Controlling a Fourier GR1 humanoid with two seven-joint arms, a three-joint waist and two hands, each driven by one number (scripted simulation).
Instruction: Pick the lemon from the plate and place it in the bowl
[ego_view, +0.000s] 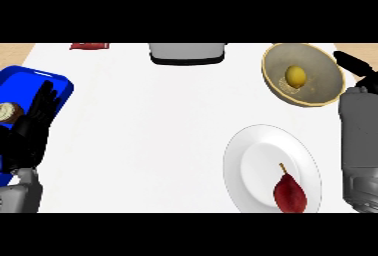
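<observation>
Already in the bowl (322, 95) — the lemon (295, 76), sitting near the counter's (162, 130) far right corner. Just beside the bowl's right rim, the right hand (357, 67), fingers relaxed and apart, holding nothing. Nearer the front right edge, a white plate (255, 160) carrying only a dark red pear-shaped fruit (290, 194). At the left edge, resting over a blue tray (63, 87) — the left hand (31, 127), fingers straight and slightly spread. At the far edge, a grey appliance (187, 52) and a red packet (90, 45).
</observation>
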